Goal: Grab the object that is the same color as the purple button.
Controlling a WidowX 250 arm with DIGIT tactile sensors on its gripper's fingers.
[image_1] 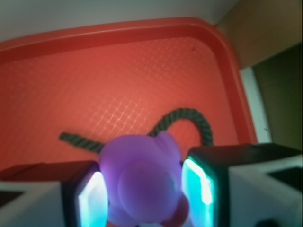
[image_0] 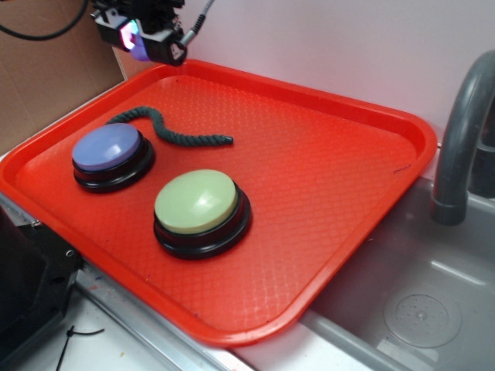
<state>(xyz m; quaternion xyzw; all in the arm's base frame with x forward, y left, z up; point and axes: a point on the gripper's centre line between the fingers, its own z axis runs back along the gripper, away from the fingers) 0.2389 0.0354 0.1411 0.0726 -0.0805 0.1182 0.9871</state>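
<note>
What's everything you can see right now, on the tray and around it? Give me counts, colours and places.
Textured plastic tray: 1, red, on the counter beside the sink.
Round dome button on a black base: 1, lavender-purple, left part of the tray.
Round dome button on a black base: 1, pale green, near the tray's middle, right of the purple one.
Twisted rope: 1, dark green, lying curved behind the buttons.
Small rubber duck toy: 1, purple, held above the tray's far left corner.
Sink basin: 1, grey, right of the tray.
Faucet pipe: 1, grey, above the sink.
Gripper: 1, black with glowing pads, shut on the duck.
</note>
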